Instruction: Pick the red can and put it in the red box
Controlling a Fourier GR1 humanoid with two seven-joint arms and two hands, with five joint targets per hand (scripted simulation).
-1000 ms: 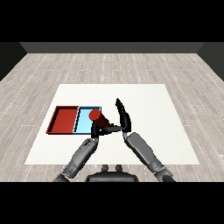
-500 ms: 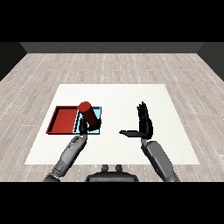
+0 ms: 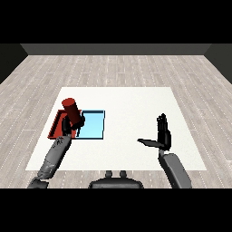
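The red can (image 3: 72, 110) looked like a small rigid cylinder, probably light and smooth-sided, so the sensible place to take it was around the middle of its wall, where curled fingers could wrap it without it sliding out. It was unlikely to crush or break. The can was held above the left part of the counter (image 3: 131, 104), tilted with its top leaning to the far left, over the seam where the red tray (image 3: 56, 127) met the light blue tray (image 3: 93, 126).

The left hand (image 3: 71, 124) was curled round the can's lower half, its fingers dark against the red wall, with the grey forearm running back toward the near left corner.

The right hand (image 3: 162, 136) held nothing. It stood upright at the right of the counter, well apart from both trays, fingers straight and pointing up, thumb stretched out to the left.
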